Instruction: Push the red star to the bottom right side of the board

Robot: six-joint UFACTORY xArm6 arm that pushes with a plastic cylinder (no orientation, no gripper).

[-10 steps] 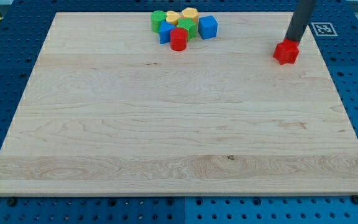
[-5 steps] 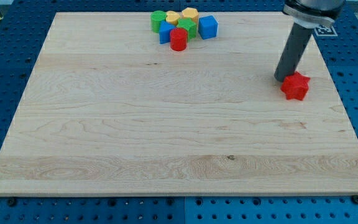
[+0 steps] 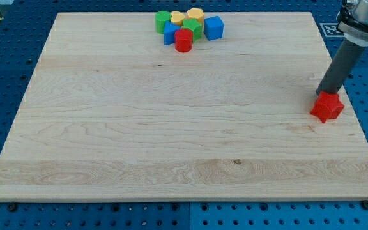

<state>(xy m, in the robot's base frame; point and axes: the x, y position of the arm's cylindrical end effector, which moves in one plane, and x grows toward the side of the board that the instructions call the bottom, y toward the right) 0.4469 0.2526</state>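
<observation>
The red star [image 3: 328, 107] lies on the wooden board [image 3: 171, 128] near its right edge, about midway down. My tip [image 3: 324, 94] sits just above the star on the view's top side, touching or nearly touching it. The dark rod rises up and to the right from there.
A cluster of blocks sits at the board's top centre: a red cylinder [image 3: 183, 41], a blue cube [image 3: 214, 27], green blocks [image 3: 163, 20], yellow blocks [image 3: 195, 14] and another blue block [image 3: 170, 34]. A fiducial marker [image 3: 331, 29] lies off the board's top right corner.
The red star has slid down and to the right, from near the board's top right toward its right edge. My tip has followed behind it.
</observation>
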